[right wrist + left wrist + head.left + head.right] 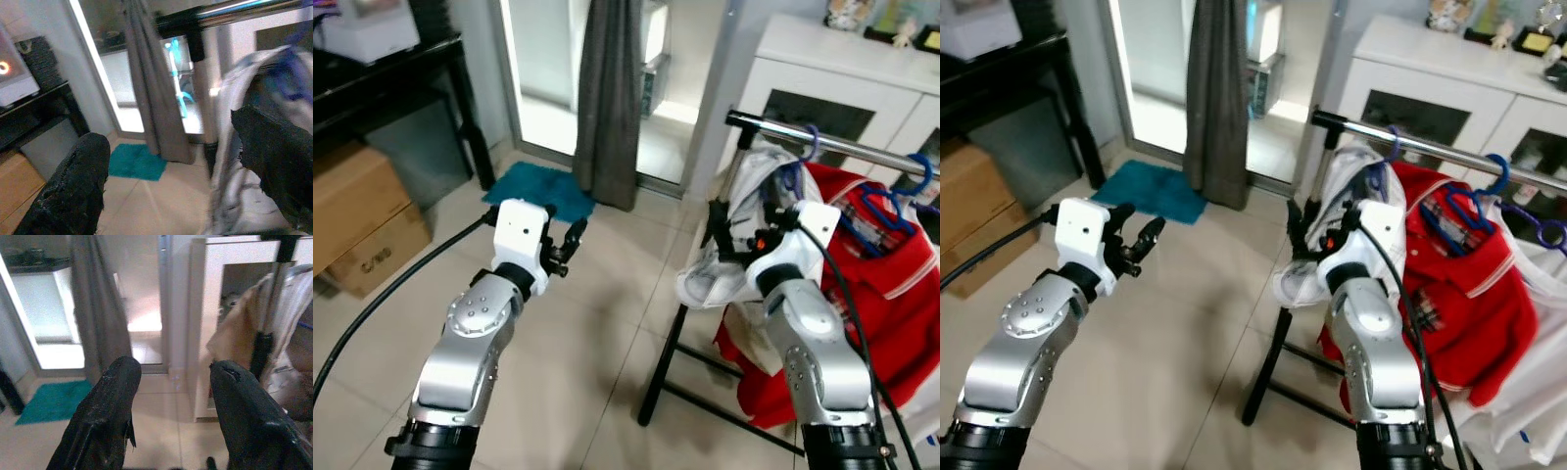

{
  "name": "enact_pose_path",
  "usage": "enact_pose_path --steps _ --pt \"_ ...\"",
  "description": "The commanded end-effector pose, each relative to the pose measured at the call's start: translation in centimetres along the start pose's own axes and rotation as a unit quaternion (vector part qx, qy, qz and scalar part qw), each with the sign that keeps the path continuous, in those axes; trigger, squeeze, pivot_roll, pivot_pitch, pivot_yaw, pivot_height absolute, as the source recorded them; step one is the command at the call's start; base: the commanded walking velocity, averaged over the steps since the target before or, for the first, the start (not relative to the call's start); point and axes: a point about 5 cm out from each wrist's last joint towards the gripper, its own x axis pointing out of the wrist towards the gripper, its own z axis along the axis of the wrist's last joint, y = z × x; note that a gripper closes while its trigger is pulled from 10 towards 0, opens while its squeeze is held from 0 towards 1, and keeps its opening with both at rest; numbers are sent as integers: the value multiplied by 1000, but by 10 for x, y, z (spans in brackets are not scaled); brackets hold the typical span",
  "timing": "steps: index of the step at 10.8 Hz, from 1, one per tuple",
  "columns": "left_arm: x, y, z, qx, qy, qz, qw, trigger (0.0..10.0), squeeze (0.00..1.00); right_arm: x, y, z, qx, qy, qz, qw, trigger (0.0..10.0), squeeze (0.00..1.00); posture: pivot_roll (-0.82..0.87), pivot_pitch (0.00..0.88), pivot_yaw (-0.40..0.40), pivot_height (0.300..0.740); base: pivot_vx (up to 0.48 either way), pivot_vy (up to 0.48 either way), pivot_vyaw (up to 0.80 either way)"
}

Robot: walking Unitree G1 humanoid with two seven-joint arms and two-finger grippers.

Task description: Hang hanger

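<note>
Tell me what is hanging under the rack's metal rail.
Under the rail hang a white garment and a red shirt on blue hangers. Whatever lies behind the fabric is covered.

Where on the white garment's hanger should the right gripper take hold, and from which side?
Judging by its pose, grip the purple hanger just below its hook, coming from the robot's side of the rail: the white garment covers the arms, leaving the neck exposed. Right gripper is open beside it.
</note>
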Motion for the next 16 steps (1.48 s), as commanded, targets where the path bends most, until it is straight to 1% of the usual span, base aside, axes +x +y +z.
enact_pose_path --steps 1,6,7,9,11,12,16 --pt "3 -6 3 1 -5 -8 1000 10000 0 -1 -8 1 -3 0 -17 1000 10000 0 49 0 -57 740 304 0 0" --pt "4 -3 4 1 -10 1 1000 10000 0 0 -6 1 -1 -1 -15 1000 10000 0 52 0 -58 740 292 0 0" --pt "3 -4 7 -9 -23 -1 1000 10000 0 1 -7 0 -6 1 -21 1000 10000 0 53 0 -58 740 0 0 0" --pt "4 -4 9 -3 -27 1 1000 10000 0 2 -11 -2 -20 7 -35 999 10000 0 57 0 -60 740 0 0 0" --pt "3 -4 9 17 -25 -3 1000 10000 0 3 -14 0 -28 6 -49 998 10000 0 57 0 -57 740 0 0 659" --pt "3 -4 8 19 -24 -1 1000 10000 0 3 -15 0 -24 6 -51 998 10000 0 56 0 -55 740 0 0 800" --pt "3 -4 7 19 -21 0 1000 10000 0 2 -14 0 -26 4 -54 998 10000 0 55 0 -52 740 0 -266 748"
